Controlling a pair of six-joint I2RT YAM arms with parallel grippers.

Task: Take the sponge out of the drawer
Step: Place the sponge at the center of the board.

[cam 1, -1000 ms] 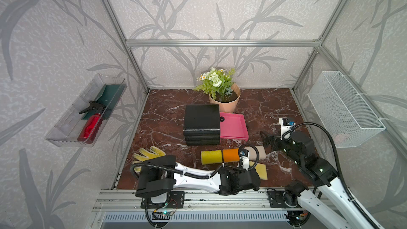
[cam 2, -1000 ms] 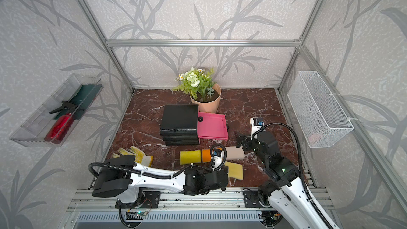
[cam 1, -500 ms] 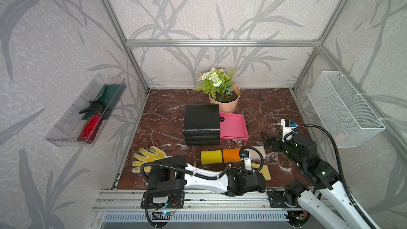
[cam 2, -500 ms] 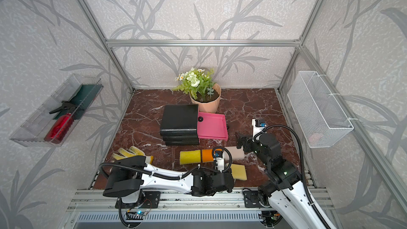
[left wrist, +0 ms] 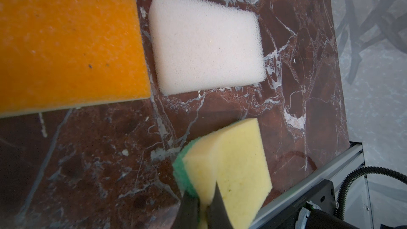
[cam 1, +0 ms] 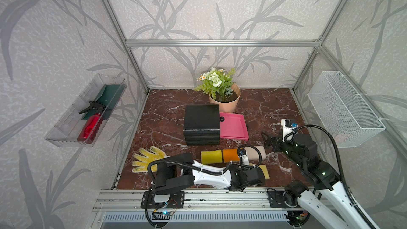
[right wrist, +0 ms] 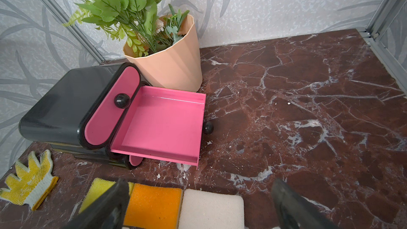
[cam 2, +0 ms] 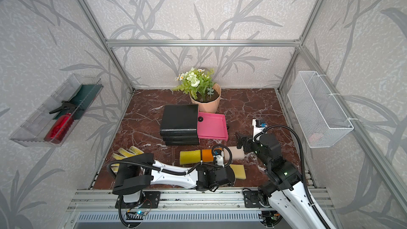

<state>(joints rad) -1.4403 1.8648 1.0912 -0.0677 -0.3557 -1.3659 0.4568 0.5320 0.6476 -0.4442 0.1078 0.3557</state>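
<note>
Sponge: porous yellow foam, green backing

Light is bright, even and diffuse from overhead, leaving only faint, soft shadows on the marble, a dull sheen on the cabinet top and a thin glint inside the drawer. Both top views are sharp, though the frame posts bow toward the edges. Close to the wrist lenses the orange sponge, the pinched yellow sponge and the left fingers soften, and the right fingers are dark smears.
</note>
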